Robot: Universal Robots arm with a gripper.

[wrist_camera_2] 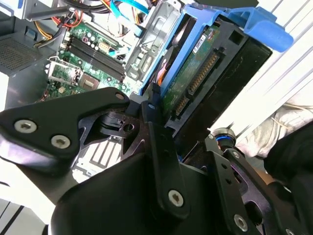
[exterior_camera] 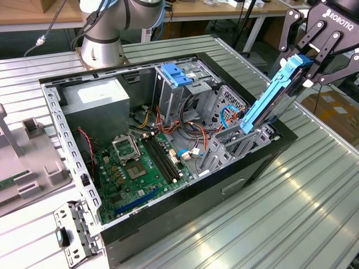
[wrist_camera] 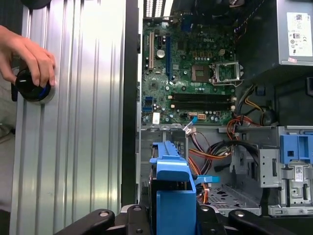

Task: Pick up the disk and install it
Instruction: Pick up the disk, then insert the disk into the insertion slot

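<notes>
The disk (exterior_camera: 269, 103) stands steeply tilted over the right end of the open computer case (exterior_camera: 224, 188), in its blue plastic rails. Its lower end is above the grey drive cage (exterior_camera: 235, 147) and its upper end points up and to the exterior view's right. My gripper (exterior_camera: 303, 64) is shut on that upper end. In the second wrist view the disk's (wrist_camera_2: 195, 73) green circuit board and connector face the camera, between the black fingers (wrist_camera_2: 155, 128) of the gripper (wrist_camera_2: 183, 133). In the first wrist view the disk's (wrist_camera: 171, 193) blue rail runs out from the gripper (wrist_camera: 171, 220) toward the case.
Inside the case lie the motherboard (exterior_camera: 134, 168), a grey power supply (exterior_camera: 95, 103), a light-blue bracket (exterior_camera: 176, 74) and loose cables (exterior_camera: 193, 137). The arm's base (exterior_camera: 104, 39) stands behind the case. A person's hand (wrist_camera: 29, 56) holds a black knob (wrist_camera: 32, 90) on the ribbed table.
</notes>
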